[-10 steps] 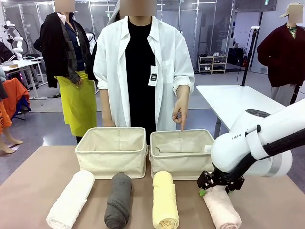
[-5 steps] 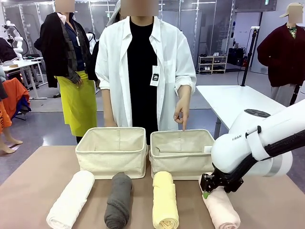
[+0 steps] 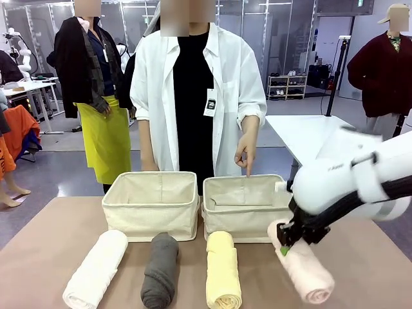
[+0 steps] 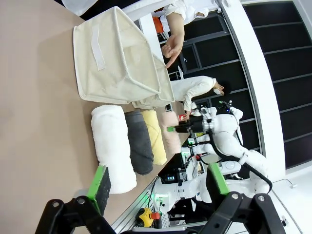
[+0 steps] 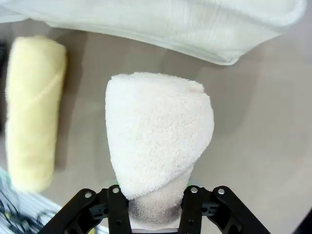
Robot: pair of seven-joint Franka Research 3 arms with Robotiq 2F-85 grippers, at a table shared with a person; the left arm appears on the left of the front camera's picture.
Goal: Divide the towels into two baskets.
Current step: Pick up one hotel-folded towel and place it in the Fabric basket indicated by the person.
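Lifted now, pink towel (image 3: pixel 302 270) hides clenched right claw's (image 3: pixel 284 246) fingertips; left claw (image 4: pixel 157 180) gapes.

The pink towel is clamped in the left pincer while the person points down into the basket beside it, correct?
No. The right pincer, not the left, clamps the pink towel; the front view shows it. The person's hand does point down into the basket beside it.
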